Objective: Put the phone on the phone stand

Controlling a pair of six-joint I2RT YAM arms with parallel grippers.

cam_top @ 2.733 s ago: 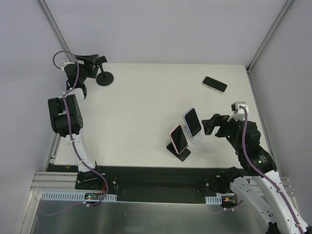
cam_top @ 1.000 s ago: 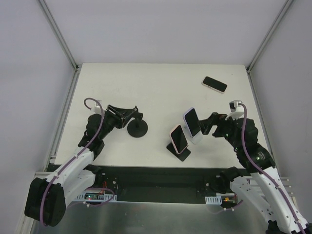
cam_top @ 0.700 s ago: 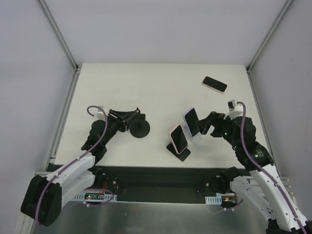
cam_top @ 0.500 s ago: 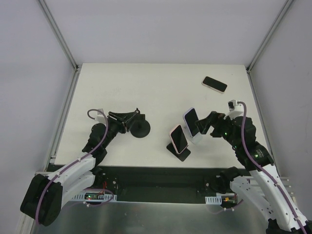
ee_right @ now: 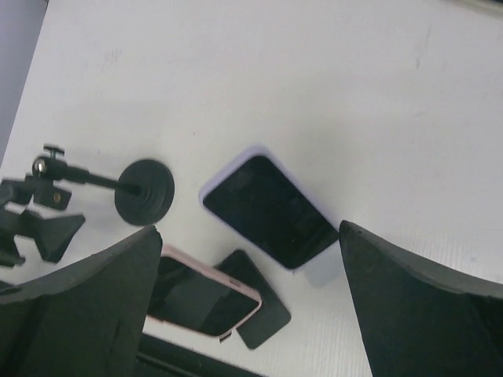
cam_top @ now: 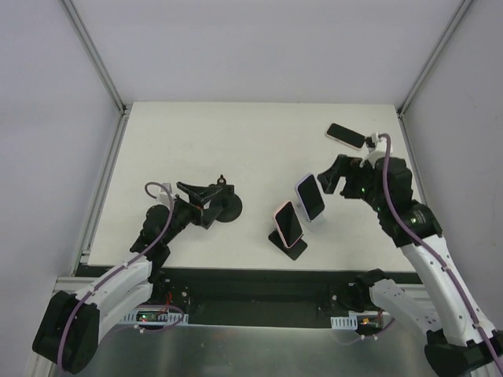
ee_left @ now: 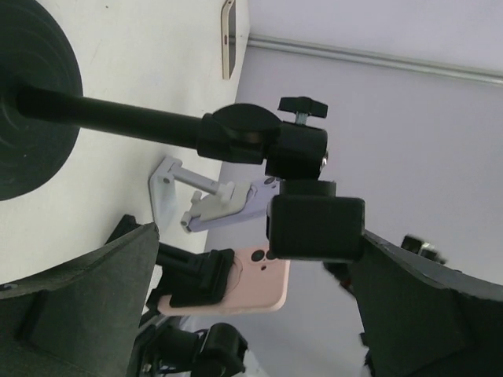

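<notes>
Your left gripper (cam_top: pixel 206 206) is hanging open around the black stand (cam_top: pixel 226 206) (head between the fingers). Your right gripper (cam_top: pixel 332 182) is gaping, holding nothing. The loose phone (cam_top: pixel 346 135) is lying flat near the table's (cam_top: pixel 236 141) far-right corner.

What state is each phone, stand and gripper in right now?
left gripper: open, fingers either side of the round-base stand's head
right gripper: open, empty
round-base stand: upright, holds no phone
pink phone: propped on the black stand
lavender phone: propped on the white stand
third phone: lying flat, on no stand
</notes>
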